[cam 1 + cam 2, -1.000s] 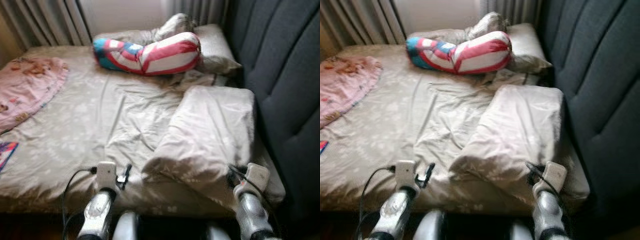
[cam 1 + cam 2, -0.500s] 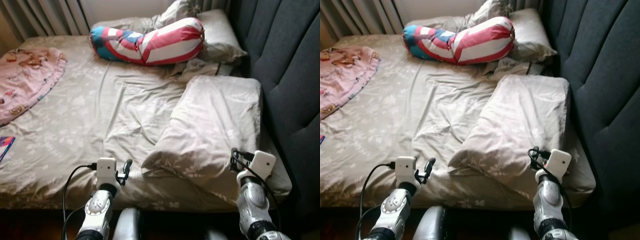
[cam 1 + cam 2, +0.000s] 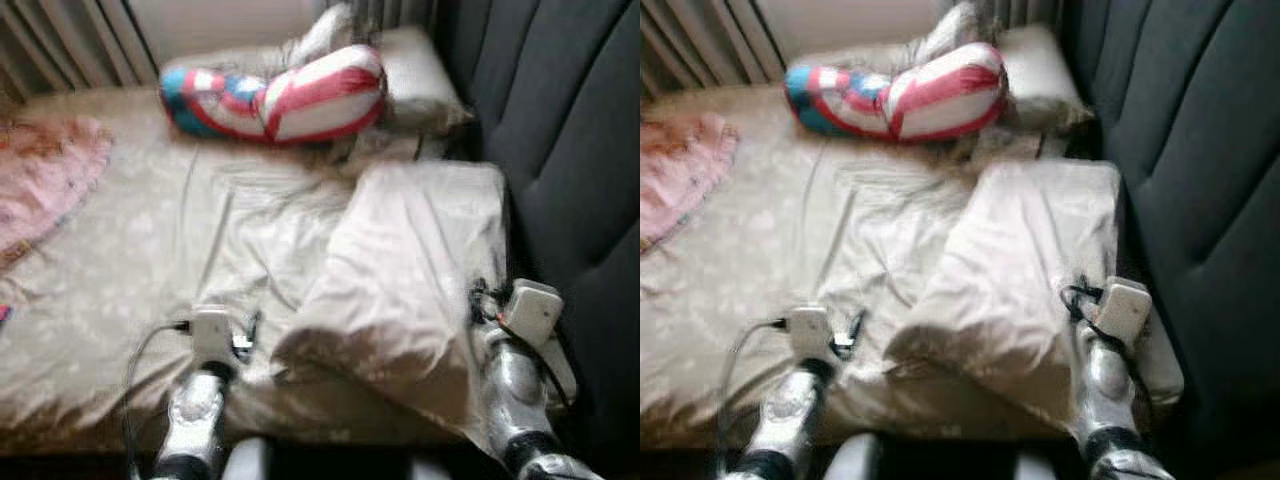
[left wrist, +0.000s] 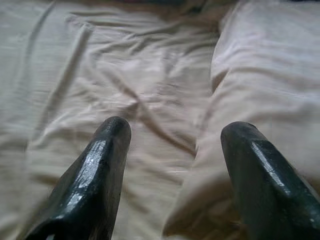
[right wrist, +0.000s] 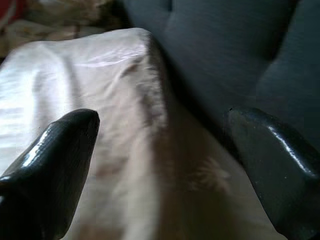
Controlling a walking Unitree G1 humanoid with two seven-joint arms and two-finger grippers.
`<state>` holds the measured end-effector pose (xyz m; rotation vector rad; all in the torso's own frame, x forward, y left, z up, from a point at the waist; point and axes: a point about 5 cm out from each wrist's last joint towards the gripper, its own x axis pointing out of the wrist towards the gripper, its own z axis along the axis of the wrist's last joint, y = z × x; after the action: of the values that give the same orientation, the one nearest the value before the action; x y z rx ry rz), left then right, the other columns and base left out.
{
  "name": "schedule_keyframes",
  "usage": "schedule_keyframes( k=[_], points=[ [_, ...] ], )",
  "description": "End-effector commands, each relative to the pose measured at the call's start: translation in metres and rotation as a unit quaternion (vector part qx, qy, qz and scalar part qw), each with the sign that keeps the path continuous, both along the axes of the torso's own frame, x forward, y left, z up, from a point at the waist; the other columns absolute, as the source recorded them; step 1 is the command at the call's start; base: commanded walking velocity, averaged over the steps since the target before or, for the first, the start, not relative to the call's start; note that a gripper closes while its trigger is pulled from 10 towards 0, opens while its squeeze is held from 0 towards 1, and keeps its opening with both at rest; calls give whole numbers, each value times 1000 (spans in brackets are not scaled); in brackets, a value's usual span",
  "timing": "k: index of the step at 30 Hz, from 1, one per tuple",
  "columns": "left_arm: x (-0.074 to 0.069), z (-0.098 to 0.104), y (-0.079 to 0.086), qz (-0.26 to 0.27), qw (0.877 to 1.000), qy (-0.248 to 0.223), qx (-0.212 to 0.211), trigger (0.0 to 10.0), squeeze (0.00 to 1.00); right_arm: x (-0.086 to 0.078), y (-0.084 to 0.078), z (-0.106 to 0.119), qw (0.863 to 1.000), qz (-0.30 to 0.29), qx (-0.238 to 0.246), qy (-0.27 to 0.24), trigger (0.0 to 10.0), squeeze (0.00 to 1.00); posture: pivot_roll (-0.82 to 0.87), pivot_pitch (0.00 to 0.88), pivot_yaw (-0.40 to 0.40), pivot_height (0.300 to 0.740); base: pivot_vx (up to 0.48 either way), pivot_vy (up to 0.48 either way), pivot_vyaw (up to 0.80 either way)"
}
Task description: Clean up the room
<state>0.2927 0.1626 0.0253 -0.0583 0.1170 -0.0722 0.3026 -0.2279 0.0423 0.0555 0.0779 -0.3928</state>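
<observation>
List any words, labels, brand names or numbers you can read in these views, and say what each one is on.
None can be read.
The striped bolster pillow carries red, white and blue bands, no lettering.
The pink blanket has a print too blurred to tell.
The bedsheet and the pillow show a faint floral pattern, no text.
The white camera boxes by the left gripper and right gripper show no legible marking.

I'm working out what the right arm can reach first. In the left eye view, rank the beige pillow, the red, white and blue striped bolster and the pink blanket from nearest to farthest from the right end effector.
1. Beige pillow: just beside the right end effector, on its left.
2. Red, white and blue striped bolster: at the far end of the bed.
3. Pink blanket: across the bed, on the far left edge.
</observation>
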Motion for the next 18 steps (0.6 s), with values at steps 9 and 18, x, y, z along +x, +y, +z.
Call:
schedule_keyframes(
  k=[9, 18],
  points=[
    [-2, -3, 12, 11, 1000, 12, 11, 10000, 0, 4, 12, 1, 1000, 15, 18, -4, 10000, 0, -30, 82, 23, 632, 0, 0, 0],
    [-2, -5, 10, 6, 1000, 18, 11, 10000, 0, -7, 5, -14, 998, 12, 39, 45, 10000, 0, -38, 83, 25, 632, 0, 0, 0]
  ],
)
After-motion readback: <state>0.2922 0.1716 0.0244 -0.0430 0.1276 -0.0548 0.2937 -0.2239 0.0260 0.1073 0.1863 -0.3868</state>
